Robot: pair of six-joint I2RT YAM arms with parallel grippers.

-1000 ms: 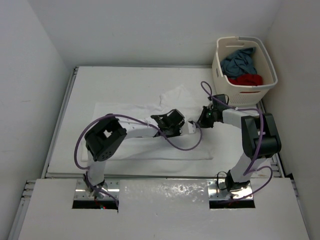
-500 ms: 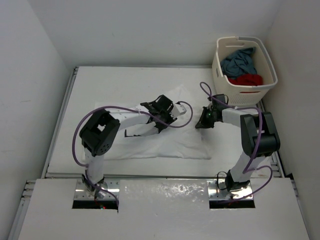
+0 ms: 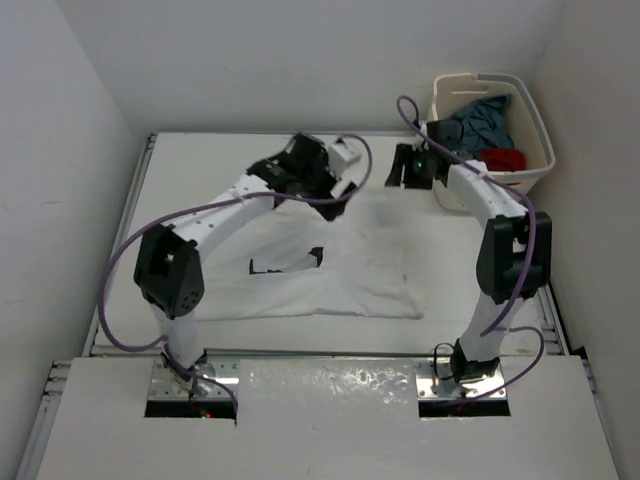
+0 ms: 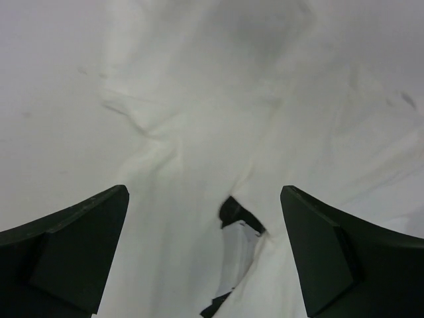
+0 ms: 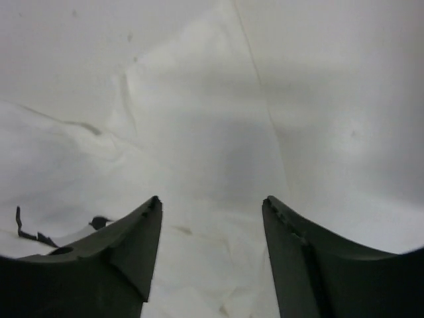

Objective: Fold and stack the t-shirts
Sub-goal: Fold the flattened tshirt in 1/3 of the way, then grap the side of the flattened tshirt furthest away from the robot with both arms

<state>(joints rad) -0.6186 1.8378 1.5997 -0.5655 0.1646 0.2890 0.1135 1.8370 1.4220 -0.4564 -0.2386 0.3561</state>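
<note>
Jaws spread wide and empty, the left gripper (image 4: 203, 193) hangs above the white t-shirt (image 3: 345, 275). The right gripper (image 5: 212, 200) hovers with jaws parted, holding nothing, near the cloth's far right edge. The shirt lies spread across the middle of the table (image 3: 190, 170), its black markings (image 3: 287, 264) showing. The red t-shirt (image 3: 505, 160) and blue-grey t-shirt (image 3: 478, 122) sit in the cream basket (image 3: 478, 80) at the far right corner.
</note>
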